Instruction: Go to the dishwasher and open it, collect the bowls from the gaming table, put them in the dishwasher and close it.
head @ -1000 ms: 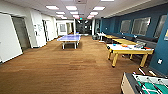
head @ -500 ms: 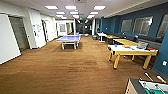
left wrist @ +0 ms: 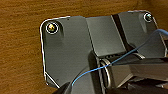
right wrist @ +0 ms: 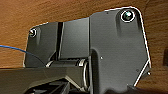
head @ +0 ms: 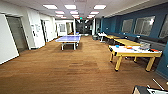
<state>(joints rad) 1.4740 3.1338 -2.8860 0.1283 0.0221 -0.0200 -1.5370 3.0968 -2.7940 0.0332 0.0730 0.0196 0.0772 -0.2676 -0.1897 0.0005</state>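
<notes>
step: driving over wood floor (head: 62, 72) | end effector state: cannot tell, either arm | bowls: small blue one (head: 117, 46) seemingly on yellow-legged desk (head: 135, 52), well ahead of my right end effector | advice: steer right, keep off the ping-pong table (head: 68, 39)

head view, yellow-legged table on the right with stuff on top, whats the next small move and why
Probably roll forward, angling right toward the yellow-legged white-topped table: a small blue object, possibly a bowl, sits on it, still far away across open brown wood-look floor.
</notes>
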